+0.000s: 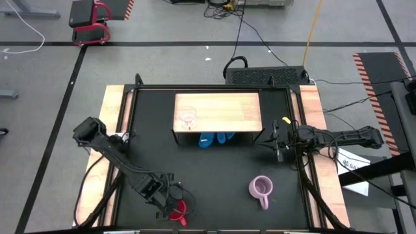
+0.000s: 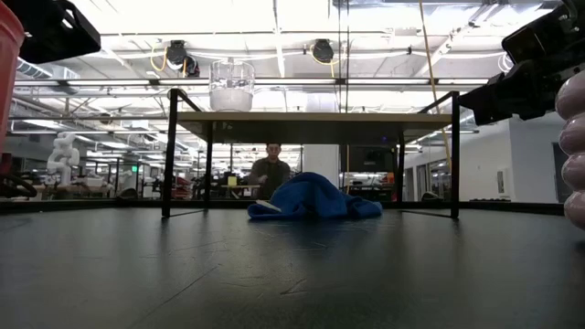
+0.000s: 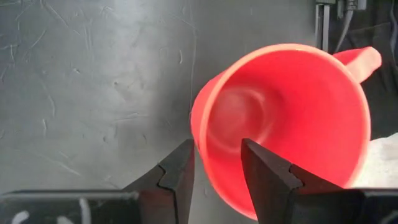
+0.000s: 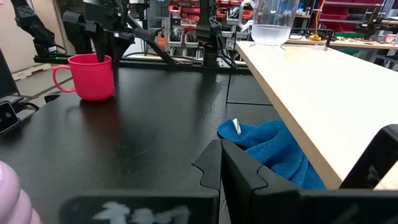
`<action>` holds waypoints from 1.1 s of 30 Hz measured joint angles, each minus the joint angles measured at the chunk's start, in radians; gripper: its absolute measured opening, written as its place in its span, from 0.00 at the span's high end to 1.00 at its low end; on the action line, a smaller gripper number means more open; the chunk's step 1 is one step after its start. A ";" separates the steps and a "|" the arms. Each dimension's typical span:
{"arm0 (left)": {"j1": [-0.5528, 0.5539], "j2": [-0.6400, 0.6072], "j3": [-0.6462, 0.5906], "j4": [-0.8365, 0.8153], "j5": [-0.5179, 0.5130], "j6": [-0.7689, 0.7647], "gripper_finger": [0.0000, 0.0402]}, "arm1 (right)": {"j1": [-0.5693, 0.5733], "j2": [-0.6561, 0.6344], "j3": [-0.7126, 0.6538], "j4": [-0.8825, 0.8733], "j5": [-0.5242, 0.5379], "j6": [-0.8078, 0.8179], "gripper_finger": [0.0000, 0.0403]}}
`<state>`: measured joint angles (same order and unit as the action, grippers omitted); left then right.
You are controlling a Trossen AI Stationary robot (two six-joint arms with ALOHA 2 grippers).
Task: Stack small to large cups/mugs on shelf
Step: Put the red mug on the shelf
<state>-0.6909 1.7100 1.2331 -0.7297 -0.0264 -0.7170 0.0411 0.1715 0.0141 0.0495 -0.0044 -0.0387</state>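
left gripper is at about 7 o'clock of the black tabletop in the high view, close to the near edge. its two fingers are narrow and pinch the wall of the red mug: in the left wrist view one finger is outside the rim and the other is inside the mug. the mug is upright, and its handle points away from the fingers.

the small clear glass cup stands upright on the light wooden top board of the shelf, near the board's left end, at about 11 o'clock from the middle of the tabletop. in the low view it shows on top of the board, toward the left side.

under the shelf lies a blue cloth, crumpled on the tabletop, at about 12 o'clock from the middle.

the lilac-purple mug stands upright on the tabletop at about 5 o'clock, well apart from the red mug and from the shelf. its handle points to the near edge.

the right gripper is at about 3 o'clock, just beside the right end of the shelf, and it touches nothing. its fingers are closed and hold nothing.

in the low view a person sits in the room behind the table.
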 joint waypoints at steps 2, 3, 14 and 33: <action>0.006 0.000 0.000 -0.001 0.020 0.000 0.67 | 0.000 0.000 0.000 0.001 0.000 0.000 1.00; 0.009 0.000 0.000 -0.001 0.031 0.002 0.67 | 0.000 0.000 0.000 0.001 0.000 0.000 1.00; 0.054 -0.006 0.000 -0.044 0.083 0.024 0.67 | 0.000 0.000 0.000 0.006 0.000 -0.001 1.00; 0.057 -0.007 0.000 -0.052 0.085 0.201 0.97 | 0.000 0.000 0.000 0.005 0.000 -0.011 1.00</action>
<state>-0.6342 1.7027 1.2331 -0.7814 0.0587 -0.5158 0.0410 0.1715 0.0139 0.0547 -0.0044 -0.0494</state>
